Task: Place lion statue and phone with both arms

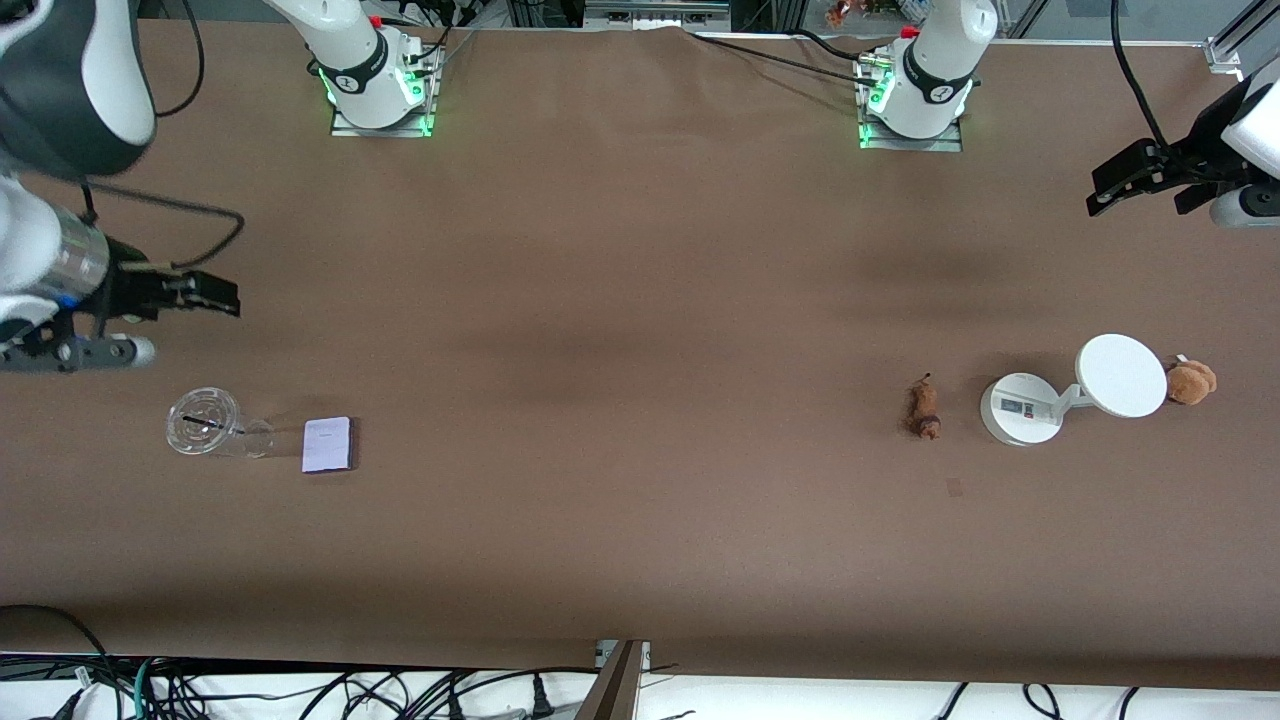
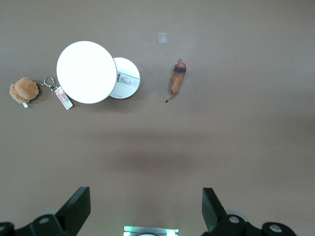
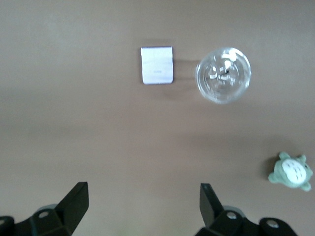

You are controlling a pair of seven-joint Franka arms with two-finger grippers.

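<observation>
The lion statue (image 1: 925, 407) is a small brown figurine lying on the brown table beside a white stand with two round discs; it also shows in the left wrist view (image 2: 177, 81). The phone (image 1: 328, 444) lies flat with its lavender-white face up, beside a clear cup, and shows in the right wrist view (image 3: 157, 65). My left gripper (image 1: 1140, 185) is open and empty, up in the air over bare table at the left arm's end (image 2: 146, 206). My right gripper (image 1: 205, 293) is open and empty over bare table at the right arm's end (image 3: 142, 204).
The white stand is between the lion and a tan plush toy (image 1: 1190, 382) with a key ring. The clear plastic cup (image 1: 205, 422) lies beside the phone. A green-white plush (image 3: 291, 171) shows only in the right wrist view.
</observation>
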